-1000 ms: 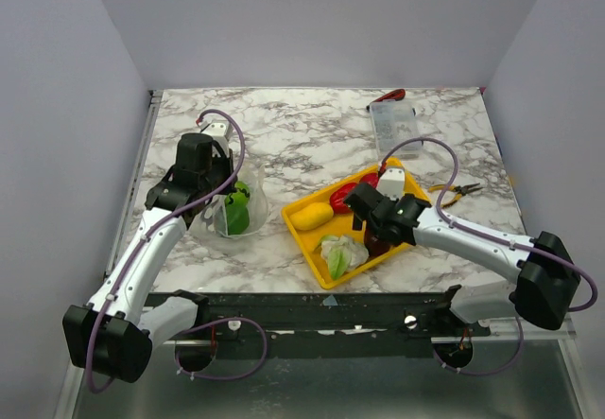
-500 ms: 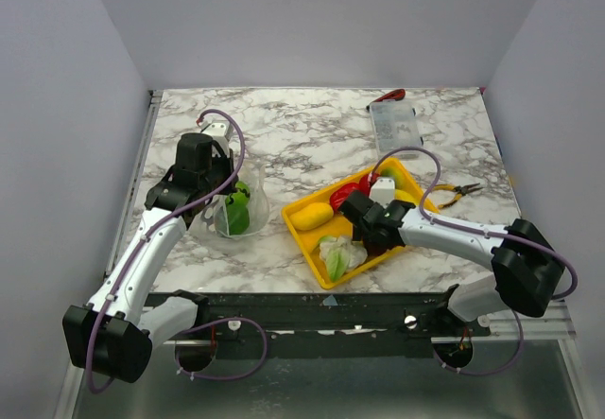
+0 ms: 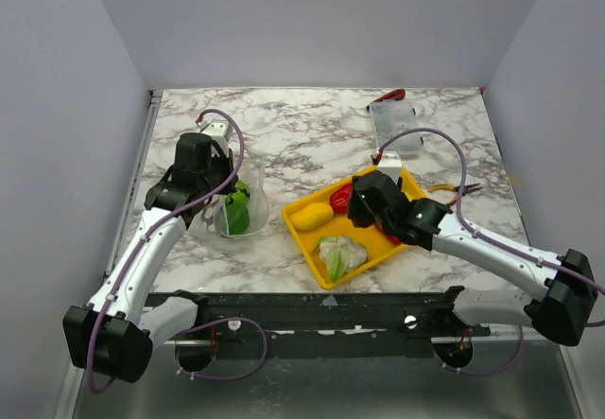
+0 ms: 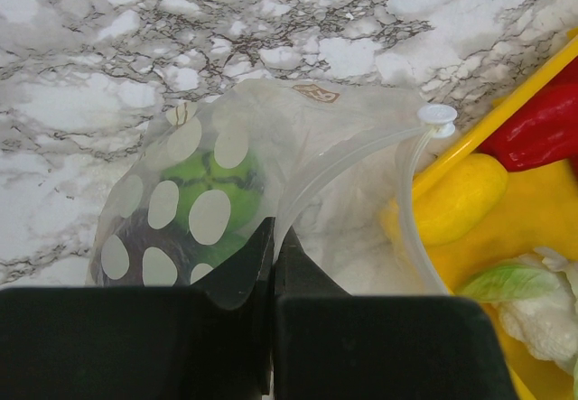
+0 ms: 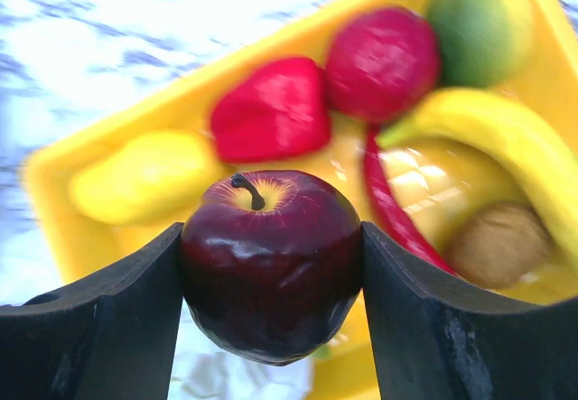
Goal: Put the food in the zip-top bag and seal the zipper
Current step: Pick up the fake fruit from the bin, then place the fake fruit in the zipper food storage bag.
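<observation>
Plastic in both grips, one pinched, one just lifted.
The left gripper [image 4: 274, 251] has its jaws shut thin on the mouth edge of the floppy, pale-dotted transparent zip-top bag [image 4: 271, 120], whose narrow zipper strip [image 4: 352, 152] arcs open over a green toy fruit [image 4: 212, 183] inside. The right gripper [image 3: 371, 201], down in the rigid yellow tray [image 4: 506, 102] half a second ago, has risen (tray now below) with a glossy dark-red plastic apple [image 5: 271, 265] clamped between spread fingers; the carry to the bag looks next.

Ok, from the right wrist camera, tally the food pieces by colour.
Dark red: 1, apple in right gripper
Red: 3, pepper, round fruit, chilli
Yellow: 2, banana, oval piece
Green: 1, lime
Brown: 1, nut
Total: 8, green sliver under apple uncounted
</observation>
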You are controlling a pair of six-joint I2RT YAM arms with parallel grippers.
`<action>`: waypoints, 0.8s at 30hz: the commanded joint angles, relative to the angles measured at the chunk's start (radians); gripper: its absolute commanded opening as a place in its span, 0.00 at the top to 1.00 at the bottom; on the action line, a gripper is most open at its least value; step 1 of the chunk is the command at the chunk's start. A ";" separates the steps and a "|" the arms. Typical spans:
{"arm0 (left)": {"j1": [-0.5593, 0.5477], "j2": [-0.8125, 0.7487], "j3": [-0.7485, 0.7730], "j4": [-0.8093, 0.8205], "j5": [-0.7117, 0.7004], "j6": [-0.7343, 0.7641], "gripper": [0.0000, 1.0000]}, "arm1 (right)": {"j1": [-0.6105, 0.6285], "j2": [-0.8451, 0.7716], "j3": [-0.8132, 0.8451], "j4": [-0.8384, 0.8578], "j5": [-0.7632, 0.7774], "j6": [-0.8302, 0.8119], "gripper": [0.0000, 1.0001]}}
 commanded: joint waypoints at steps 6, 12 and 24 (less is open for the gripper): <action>0.005 -0.007 0.021 0.000 0.027 0.001 1.00 | -0.004 -0.030 -0.108 0.605 -0.529 -0.047 0.99; 0.005 -0.008 0.023 0.002 0.038 0.000 1.00 | 0.007 0.092 -0.105 0.913 -0.843 0.051 0.99; 0.005 -0.013 0.019 0.004 0.035 0.001 1.00 | 0.088 0.295 0.094 0.993 -0.838 0.032 0.99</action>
